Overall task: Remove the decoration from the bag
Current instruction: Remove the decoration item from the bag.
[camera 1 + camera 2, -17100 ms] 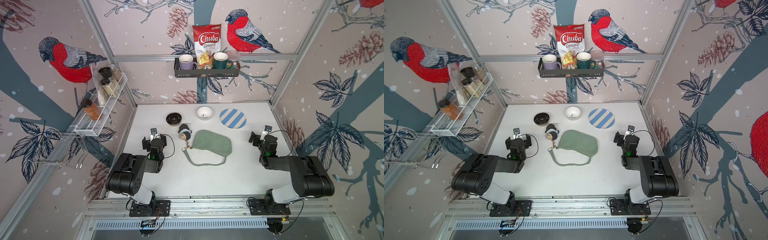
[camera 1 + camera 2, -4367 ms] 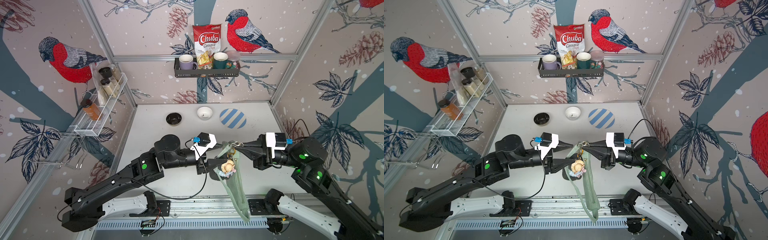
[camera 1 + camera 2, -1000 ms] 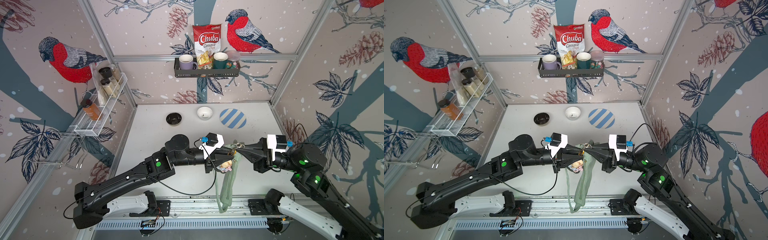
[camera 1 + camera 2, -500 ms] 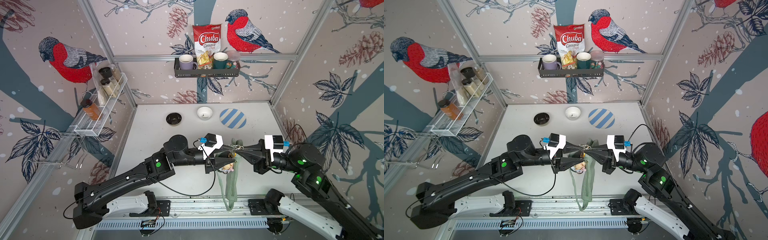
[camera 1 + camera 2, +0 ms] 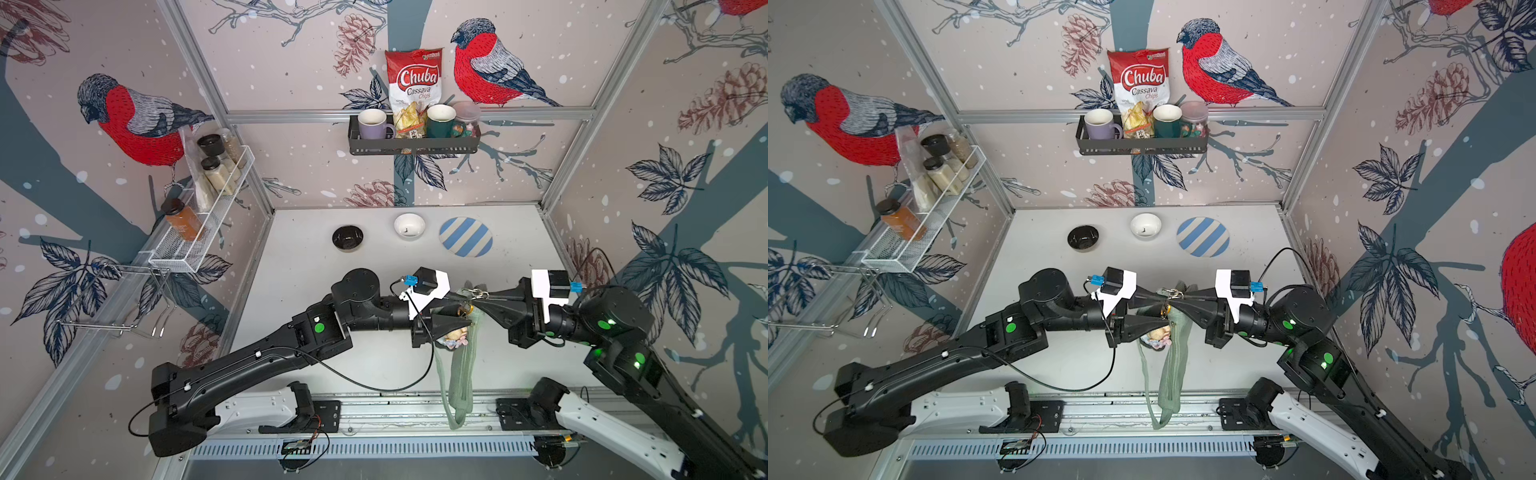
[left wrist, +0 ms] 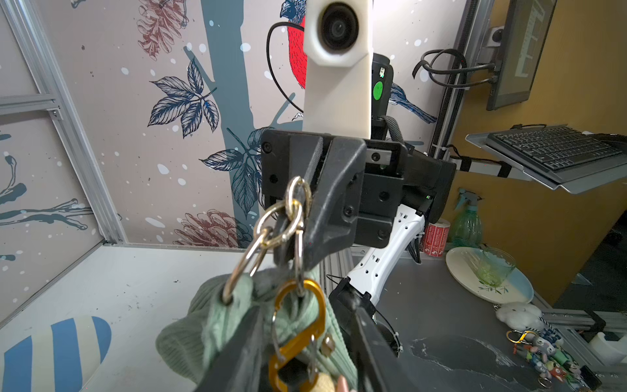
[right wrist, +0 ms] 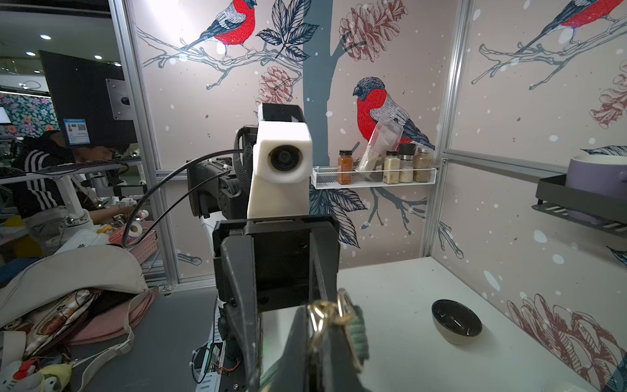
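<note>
ribbed green fabric bag (image 6: 217, 325), gold oval carabiner (image 6: 319, 309)

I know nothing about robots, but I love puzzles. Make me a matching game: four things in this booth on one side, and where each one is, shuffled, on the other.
Things:
1. bag
2. black bowl
3. purple mug
4. orange spice jar

Places:
A. in the white wire rack
B. on the table
C. hanging in the air
D. on the black wall shelf

Pairs: 1-C, 2-B, 3-D, 4-A
</note>
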Available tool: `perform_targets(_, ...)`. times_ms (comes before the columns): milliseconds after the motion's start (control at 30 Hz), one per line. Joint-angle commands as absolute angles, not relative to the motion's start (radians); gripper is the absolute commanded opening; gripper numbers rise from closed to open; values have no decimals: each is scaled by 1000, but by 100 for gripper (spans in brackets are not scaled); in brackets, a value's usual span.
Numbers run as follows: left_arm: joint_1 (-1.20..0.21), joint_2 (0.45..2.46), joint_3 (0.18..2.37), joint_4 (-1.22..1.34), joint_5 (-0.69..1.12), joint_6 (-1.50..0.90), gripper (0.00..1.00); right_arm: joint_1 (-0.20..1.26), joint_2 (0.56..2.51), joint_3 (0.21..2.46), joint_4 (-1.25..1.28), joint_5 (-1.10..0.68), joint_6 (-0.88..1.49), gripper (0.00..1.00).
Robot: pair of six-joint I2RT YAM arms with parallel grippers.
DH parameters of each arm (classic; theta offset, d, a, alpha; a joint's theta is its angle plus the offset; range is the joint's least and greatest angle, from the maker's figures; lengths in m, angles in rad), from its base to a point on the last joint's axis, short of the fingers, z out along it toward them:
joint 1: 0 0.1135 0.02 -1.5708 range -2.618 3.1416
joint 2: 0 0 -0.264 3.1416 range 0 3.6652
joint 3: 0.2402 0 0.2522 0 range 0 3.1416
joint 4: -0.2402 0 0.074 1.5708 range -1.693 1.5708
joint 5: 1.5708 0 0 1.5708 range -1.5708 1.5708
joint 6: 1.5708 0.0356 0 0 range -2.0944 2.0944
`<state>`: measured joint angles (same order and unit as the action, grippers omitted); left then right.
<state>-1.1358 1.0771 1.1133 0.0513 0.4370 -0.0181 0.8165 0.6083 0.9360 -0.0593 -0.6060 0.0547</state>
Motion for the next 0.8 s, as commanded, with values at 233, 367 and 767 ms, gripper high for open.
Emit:
perform_targets(233, -1134, 1087, 1124, 55, 431, -12, 39, 818, 614, 953, 5, -609, 62, 0)
perform_targets(367, -1134, 1096, 1134, 43, 415, -13, 33, 818, 615, 956, 3, -609, 60, 0)
perform_targets(767, -1134, 1091, 1127, 38, 417, -13, 29, 817, 613, 959, -7, -610, 55, 0)
